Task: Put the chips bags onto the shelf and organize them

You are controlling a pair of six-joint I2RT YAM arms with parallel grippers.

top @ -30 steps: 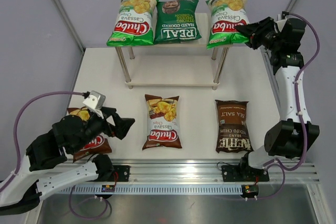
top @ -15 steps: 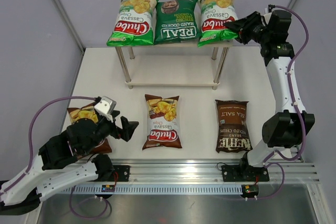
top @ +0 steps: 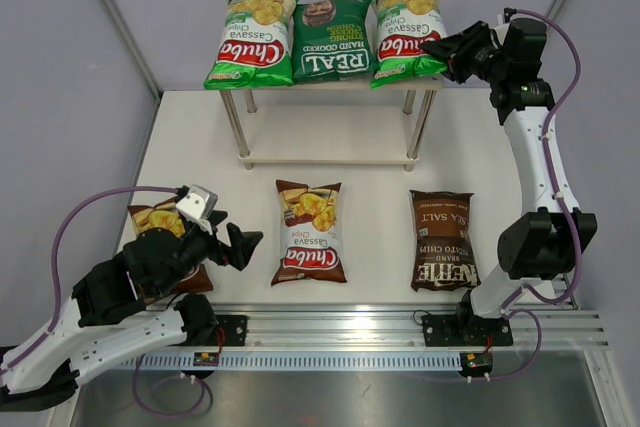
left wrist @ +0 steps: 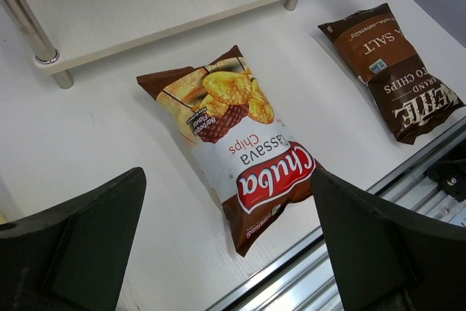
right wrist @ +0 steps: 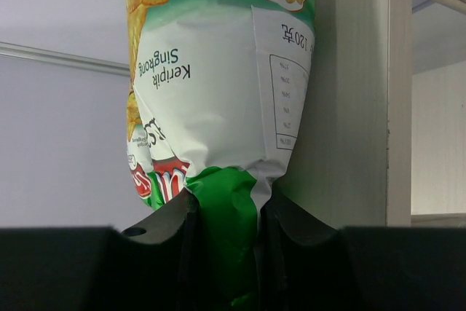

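The green bag (right wrist: 218, 107) in the black right gripper (right wrist: 228, 205) is showing light green, white and red. Ahead of the black left gripper (left wrist: 227, 180), the brown bag (left wrist: 233, 143) is showing brown, white and red; the Kettle bag (left wrist: 393, 71), rightward, dark brown with white lettering.

Top external view: high above and behind the arm bases (top: 215, 332) at the bottom edge. It looks down and forward over the whole table (top: 380, 237) to the shelf (top: 330, 132) at upper centre.

Left wrist view: low and close over the table, looking obliquely forward past the left gripper (left wrist: 227, 249), whose fingers fill the lower corners. It shares with the top view the middle brown Chuba bag (left wrist: 233, 143), the Kettle bag (left wrist: 397, 71) at upper right, and the shelf's lower board along the top.

Right wrist view: very close, with the right gripper (right wrist: 227, 223) at the bottom edge. The light-green Chuba bag (right wrist: 218, 107) fills the middle of the frame, and a shelf board stands as an upright band at right. From above, that bag lies right of upper centre.
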